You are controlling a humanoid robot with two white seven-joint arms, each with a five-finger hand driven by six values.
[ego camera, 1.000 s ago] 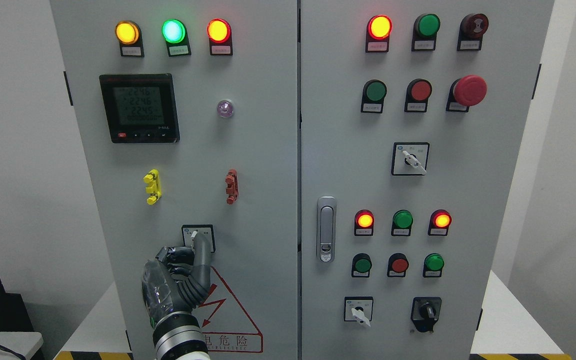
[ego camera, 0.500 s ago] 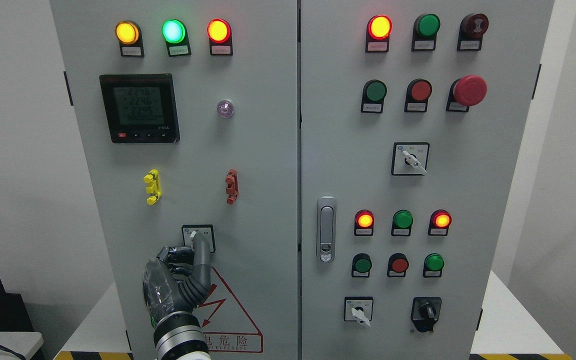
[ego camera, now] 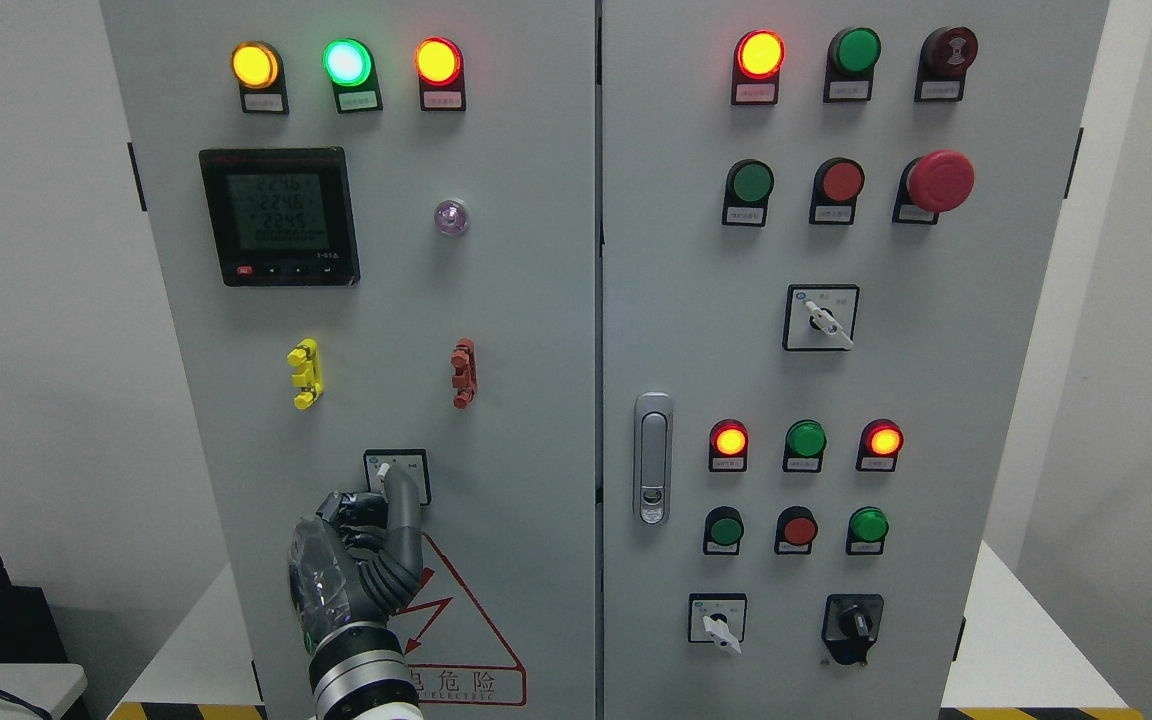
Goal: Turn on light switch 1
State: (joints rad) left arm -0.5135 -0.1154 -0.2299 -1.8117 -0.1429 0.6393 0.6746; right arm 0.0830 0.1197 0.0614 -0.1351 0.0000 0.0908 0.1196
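A small rotary switch (ego camera: 397, 474) in a black-framed white plate sits low on the left door of the grey cabinet (ego camera: 526, 330). My left hand (ego camera: 388, 492) comes up from the bottom edge and is at this switch. One long finger (ego camera: 401, 510) lies up over the knob, and the other fingers are curled just left of it. The white tip of the knob (ego camera: 385, 468) shows beside the finger. The rest of the knob is hidden by the hand. The right arm is out of view.
The left door carries three lit lamps, a meter display (ego camera: 279, 216), a yellow clip (ego camera: 305, 373) and a red clip (ego camera: 463, 372). The right door has a latch handle (ego camera: 652, 458), push buttons, a red emergency button (ego camera: 939, 181) and more rotary switches (ego camera: 820, 317).
The left hand has shifted very slightly to the right at the switch. The lamps look the same.
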